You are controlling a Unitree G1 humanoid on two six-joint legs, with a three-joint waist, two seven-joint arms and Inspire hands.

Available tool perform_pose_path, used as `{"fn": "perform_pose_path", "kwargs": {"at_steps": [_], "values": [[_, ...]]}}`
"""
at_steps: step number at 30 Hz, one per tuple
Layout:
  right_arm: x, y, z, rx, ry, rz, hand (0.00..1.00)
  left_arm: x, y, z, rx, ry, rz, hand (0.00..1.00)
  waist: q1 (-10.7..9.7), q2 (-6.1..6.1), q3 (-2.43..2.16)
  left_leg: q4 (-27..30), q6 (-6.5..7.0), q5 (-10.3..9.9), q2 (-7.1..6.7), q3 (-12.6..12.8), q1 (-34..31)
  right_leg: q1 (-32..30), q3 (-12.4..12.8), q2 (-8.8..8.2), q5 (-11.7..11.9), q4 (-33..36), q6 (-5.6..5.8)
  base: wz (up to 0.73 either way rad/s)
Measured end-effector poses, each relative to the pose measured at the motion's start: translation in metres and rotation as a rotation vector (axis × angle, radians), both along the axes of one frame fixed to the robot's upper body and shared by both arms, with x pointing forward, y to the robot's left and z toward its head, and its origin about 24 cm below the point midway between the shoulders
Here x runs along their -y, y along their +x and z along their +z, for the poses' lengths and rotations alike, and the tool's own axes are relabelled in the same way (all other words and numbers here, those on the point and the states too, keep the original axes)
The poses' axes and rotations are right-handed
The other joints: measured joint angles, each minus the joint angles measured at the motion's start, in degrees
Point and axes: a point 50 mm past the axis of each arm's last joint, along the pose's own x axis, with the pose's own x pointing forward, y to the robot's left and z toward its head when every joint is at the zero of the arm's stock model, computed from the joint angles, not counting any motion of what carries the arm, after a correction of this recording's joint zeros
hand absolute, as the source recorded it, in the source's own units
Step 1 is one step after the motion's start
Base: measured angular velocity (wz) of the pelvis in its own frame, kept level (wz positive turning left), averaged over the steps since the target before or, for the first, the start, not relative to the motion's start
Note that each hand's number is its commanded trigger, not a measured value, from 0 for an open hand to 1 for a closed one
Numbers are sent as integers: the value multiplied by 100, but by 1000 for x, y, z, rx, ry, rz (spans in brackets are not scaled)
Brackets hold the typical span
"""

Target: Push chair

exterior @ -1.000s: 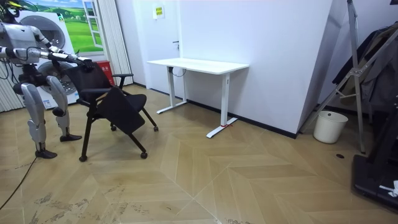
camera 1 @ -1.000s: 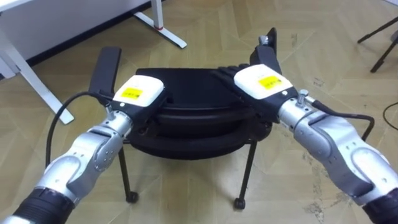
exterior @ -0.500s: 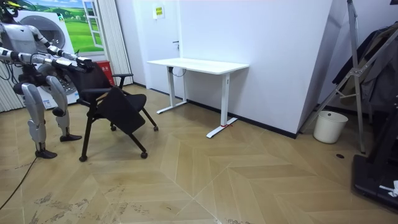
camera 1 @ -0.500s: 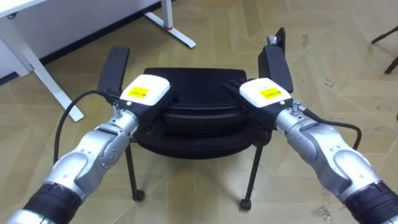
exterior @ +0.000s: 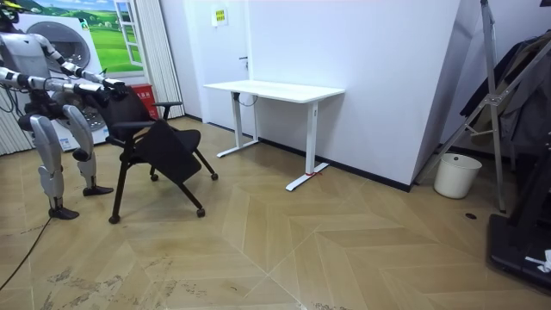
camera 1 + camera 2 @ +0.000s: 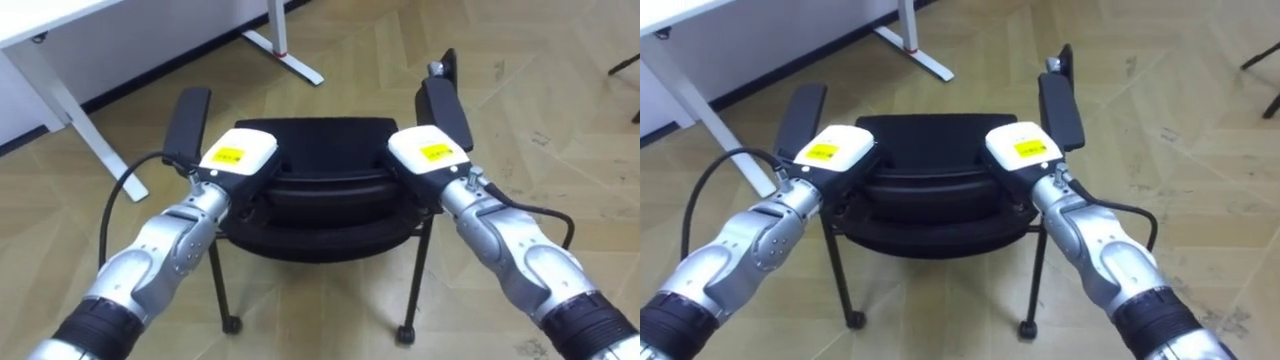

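Observation:
A black chair (image 6: 320,140) on casters stands just in front of me, its seat facing away towards the white desk (image 6: 30,25). Armrests (image 6: 187,120) stick up on both sides. My left hand (image 6: 238,155) lies on the left end of the backrest's top edge (image 6: 325,185), fingers curled down over it. At the right end my right hand (image 6: 430,155) does the same, fingers bent over the edge and out of sight. In the room view I stand behind the chair (image 5: 159,146) at the room view's left, both arms stretched forward.
The desk (image 5: 275,89) stands against the wall beyond the chair, its leg foot (image 6: 290,55) on the floor ahead. A white bin (image 5: 456,175) and a metal stand (image 5: 491,103) are at the room view's far right. Wooden floor lies open between.
My right hand's fingers were straight above the backrest a second ago; now they are curling over its edge. The eye view has shifted slightly. The chair has barely moved.

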Motion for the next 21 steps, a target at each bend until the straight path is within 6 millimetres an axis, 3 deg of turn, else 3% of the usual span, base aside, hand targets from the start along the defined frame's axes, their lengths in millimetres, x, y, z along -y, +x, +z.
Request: {"fn": "perform_pose_path", "kwargs": {"at_steps": [8,16,21], "values": [[-2,-1,-8,5,2,-5,100,-1,-2,-5,-20,-1,8,100,7,-1,5,-14,0,0,-2,2,101,97,17,-1,-2,-2,3,0],[1,-2,-10,16,12,-10,100,0,0,-2,-3,10,-7,100,10,-122,56,41,0,0,-2,-115,35,105,-103,-2,-2,10,3,5],[4,1,-11,44,31,-19,100,2,8,2,13,30,-21,100,17,-177,59,252,-2,-16,46,-179,-212,-8,-162,49,19,29,-32,8]]}}
